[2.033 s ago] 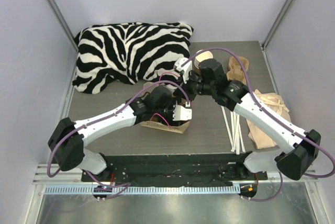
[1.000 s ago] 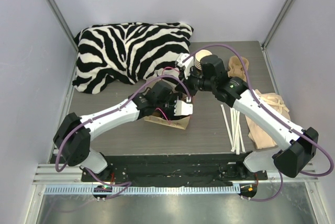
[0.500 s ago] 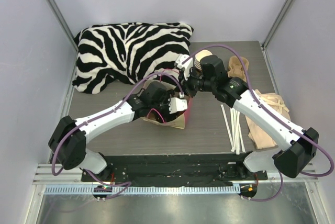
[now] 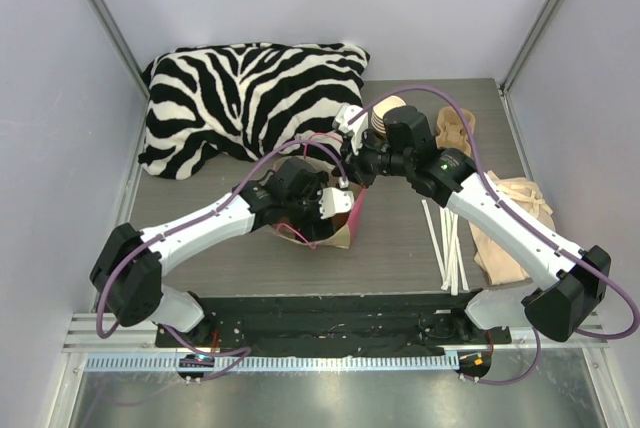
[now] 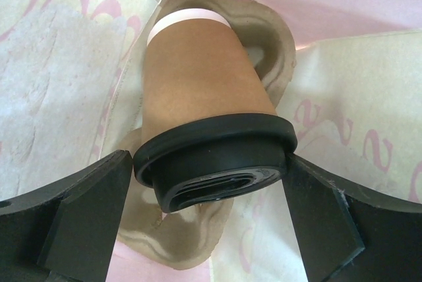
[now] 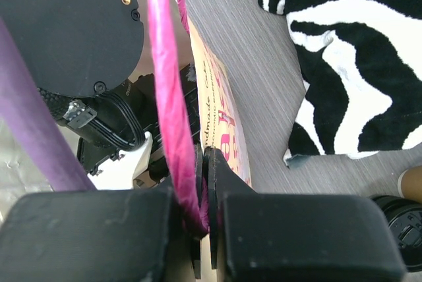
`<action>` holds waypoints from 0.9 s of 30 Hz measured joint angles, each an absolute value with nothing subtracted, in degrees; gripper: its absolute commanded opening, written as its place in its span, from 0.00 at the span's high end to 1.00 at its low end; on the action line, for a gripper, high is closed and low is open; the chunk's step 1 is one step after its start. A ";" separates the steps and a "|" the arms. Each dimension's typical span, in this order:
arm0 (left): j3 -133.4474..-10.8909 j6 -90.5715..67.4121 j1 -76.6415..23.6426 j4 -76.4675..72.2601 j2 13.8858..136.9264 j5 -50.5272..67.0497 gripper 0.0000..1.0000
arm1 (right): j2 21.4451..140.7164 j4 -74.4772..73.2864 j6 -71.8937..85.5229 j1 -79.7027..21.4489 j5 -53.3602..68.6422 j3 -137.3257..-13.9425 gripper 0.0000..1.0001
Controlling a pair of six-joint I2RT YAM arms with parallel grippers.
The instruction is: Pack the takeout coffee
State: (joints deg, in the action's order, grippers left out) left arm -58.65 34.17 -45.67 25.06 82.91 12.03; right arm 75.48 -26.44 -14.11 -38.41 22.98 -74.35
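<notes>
Left wrist: pincer (image 5: 208,163) wide around coffee (image 5: 204,84)

Matt paper cup (image 5: 204,78) wears a smooth plastic lid (image 5: 214,157).

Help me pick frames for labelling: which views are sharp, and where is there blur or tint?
Top external: even light, sharp throughout, zebra-striped pillow crisp. Left wrist: brown paper cup with black plastic lid sharp, pink-tinted light inside the printed paper bag. Right wrist: pink bag handle near the lens blurred, pillow behind sharp.
</notes>
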 measured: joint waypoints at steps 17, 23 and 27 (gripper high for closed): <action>-58.63 33.69 -45.67 24.86 78.02 12.73 0.00 | 75.46 -25.41 -15.05 -38.48 23.22 -74.00 0.99; -58.26 34.33 -45.67 23.70 76.82 13.58 0.00 | 75.46 -25.47 -15.31 -38.52 23.27 -73.91 0.99; -58.26 35.03 -45.67 23.88 76.82 14.31 0.02 | 75.46 -25.58 -15.66 -38.52 23.33 -73.91 0.99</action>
State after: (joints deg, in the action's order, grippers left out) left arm -58.26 35.03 -45.67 23.88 76.82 14.31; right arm 75.46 -25.58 -15.66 -38.52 23.33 -73.91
